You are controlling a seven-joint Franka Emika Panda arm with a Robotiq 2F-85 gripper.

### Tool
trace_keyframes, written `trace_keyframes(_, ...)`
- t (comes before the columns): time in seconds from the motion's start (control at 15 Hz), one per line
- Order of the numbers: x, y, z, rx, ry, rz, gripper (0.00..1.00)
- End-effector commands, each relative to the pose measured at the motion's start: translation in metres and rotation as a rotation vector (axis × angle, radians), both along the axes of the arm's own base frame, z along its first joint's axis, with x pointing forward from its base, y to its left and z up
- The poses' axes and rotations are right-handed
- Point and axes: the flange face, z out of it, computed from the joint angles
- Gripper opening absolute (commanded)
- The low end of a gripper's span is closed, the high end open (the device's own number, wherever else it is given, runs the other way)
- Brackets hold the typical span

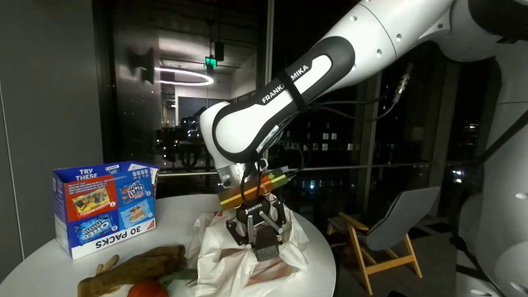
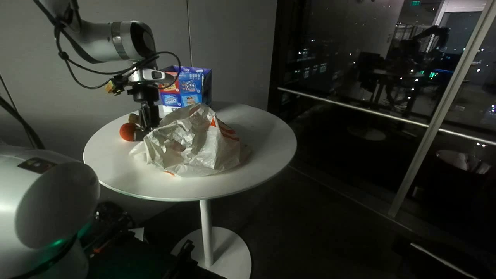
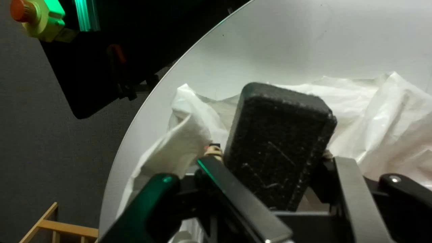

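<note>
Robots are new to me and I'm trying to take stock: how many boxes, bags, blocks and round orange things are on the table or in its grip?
Box: 1
Bag: 1
Block: 1, held in the gripper
Round orange thing: 1
Total: 4

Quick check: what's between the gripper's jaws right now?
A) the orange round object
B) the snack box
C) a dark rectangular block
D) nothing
C: in the wrist view the jaws of the gripper flank the dark block on both sides, with the white plastic bag showing behind it.
</note>
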Motion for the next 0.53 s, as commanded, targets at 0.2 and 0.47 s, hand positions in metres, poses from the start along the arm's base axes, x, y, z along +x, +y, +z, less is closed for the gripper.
trace_keyframes(0.2,0.024,-0.027,-0.011,-0.088,-0.039,0.027,0.37)
trace_keyframes(0.47,0.036,-0.037,-0.014,-0.165,-0.104,0.070,0.37)
